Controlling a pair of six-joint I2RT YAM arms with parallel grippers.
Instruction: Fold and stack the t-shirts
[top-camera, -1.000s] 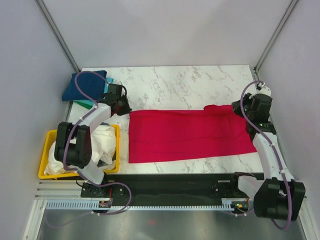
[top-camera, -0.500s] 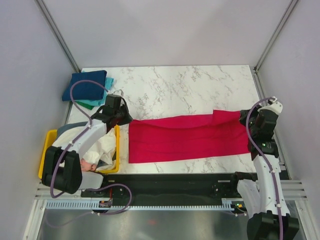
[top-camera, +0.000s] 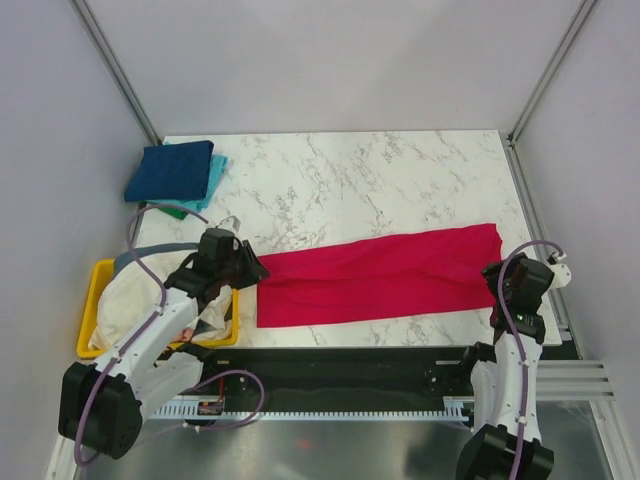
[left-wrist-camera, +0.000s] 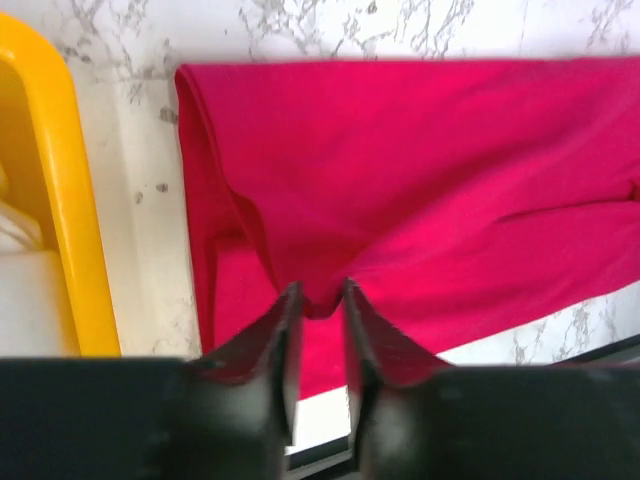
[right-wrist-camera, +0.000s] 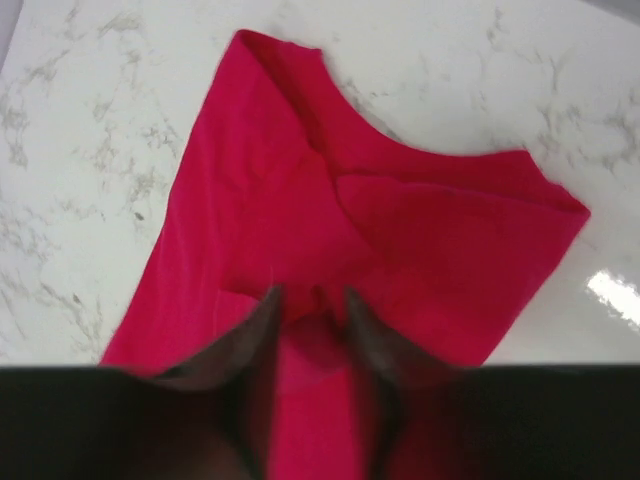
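Observation:
A red t-shirt (top-camera: 380, 275) lies folded lengthwise into a long band across the near part of the marble table (top-camera: 350, 180). My left gripper (top-camera: 255, 270) is at the band's left end. In the left wrist view its jaws (left-wrist-camera: 318, 288) stand a little apart, with a small ridge of the red t-shirt (left-wrist-camera: 430, 170) between the tips. At the band's right end is my right gripper (top-camera: 498, 278). Its jaws (right-wrist-camera: 308, 293) are parted over the red t-shirt (right-wrist-camera: 300, 200), a soft fold lying between them. A folded dark blue t-shirt (top-camera: 172, 170) lies on a teal one (top-camera: 217, 166) at the far left.
A yellow bin (top-camera: 95, 290) holding white t-shirts (top-camera: 130, 300) stands at the near left, beside my left arm; its rim (left-wrist-camera: 60, 180) shows in the left wrist view. A black rail (top-camera: 350, 365) runs along the table's near edge.
Both arms drew back toward the near edge, carrying the shirt's far edge over and folding it into a narrower band. Both grippers, shut on the cloth before, have parted their jaws.

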